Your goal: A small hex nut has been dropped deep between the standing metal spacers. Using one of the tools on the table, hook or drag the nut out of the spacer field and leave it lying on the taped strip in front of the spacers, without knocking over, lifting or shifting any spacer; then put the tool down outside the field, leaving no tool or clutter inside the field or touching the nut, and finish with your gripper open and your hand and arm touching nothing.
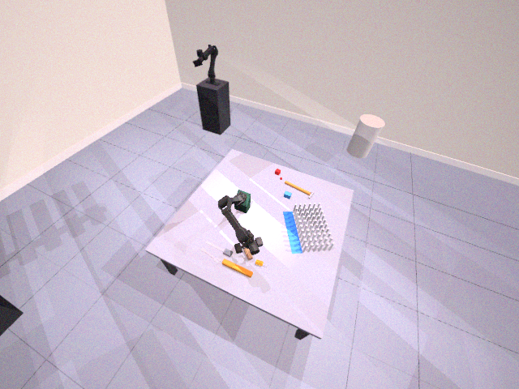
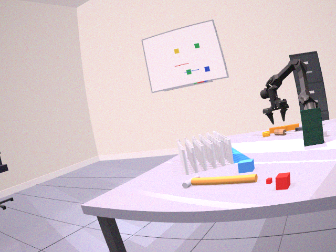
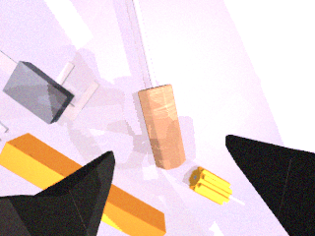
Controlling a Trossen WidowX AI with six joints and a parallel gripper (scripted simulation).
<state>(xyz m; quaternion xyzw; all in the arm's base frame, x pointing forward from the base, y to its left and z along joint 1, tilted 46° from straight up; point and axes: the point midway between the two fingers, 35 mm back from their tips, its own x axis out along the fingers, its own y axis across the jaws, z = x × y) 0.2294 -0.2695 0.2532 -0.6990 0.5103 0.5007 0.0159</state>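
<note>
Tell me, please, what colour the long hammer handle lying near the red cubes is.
The hammer handle is plain yellow-orange, seen best in the exterior view.

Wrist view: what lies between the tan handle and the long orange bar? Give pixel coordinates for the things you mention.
Only bare tabletop with shadows shows between the tan handle (image 1: 248, 254) (image 2: 279, 132) (image 3: 163, 129) and orange bar (image 1: 237, 267) (image 2: 284, 127) (image 3: 135, 208), in the wrist view.

The arm (image 1: 235, 224) (image 2: 281, 78) is matte black to dark grey, with slim angular links and bulky rounded joints; a pale metallic collar (image 2: 310, 105) rings its foot; the gripper (image 1: 250, 254) (image 2: 278, 122) (image 3: 170, 147) carries two black, faceted fingers, broad at the root, tapering to narrow tips.
</note>
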